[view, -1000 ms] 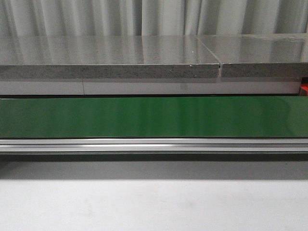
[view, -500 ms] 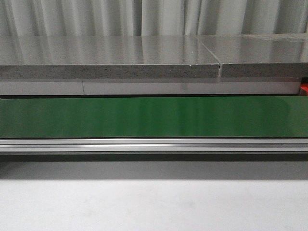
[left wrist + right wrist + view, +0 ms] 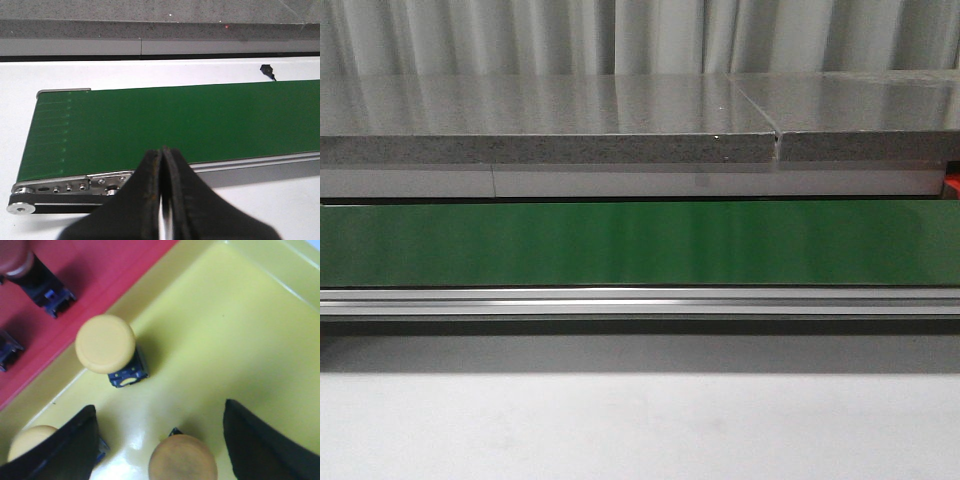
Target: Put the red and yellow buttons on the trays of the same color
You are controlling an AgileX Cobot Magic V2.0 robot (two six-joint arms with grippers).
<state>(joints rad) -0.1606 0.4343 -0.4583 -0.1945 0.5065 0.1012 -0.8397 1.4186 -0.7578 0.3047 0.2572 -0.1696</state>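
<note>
Between the spread fingers of the right gripper a yellow button is set on the yellow tray, evidently just released, while the left gripper is held pressed together before the bare belt.

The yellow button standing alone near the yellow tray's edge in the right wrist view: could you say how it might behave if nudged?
The yellow button looks top-heavy, with a wide round cap over a narrower blue base, so it may tip rather than slide. The yellow tray looks glossy, so it might also skid. Once tipped, the round cap could roll.
</note>
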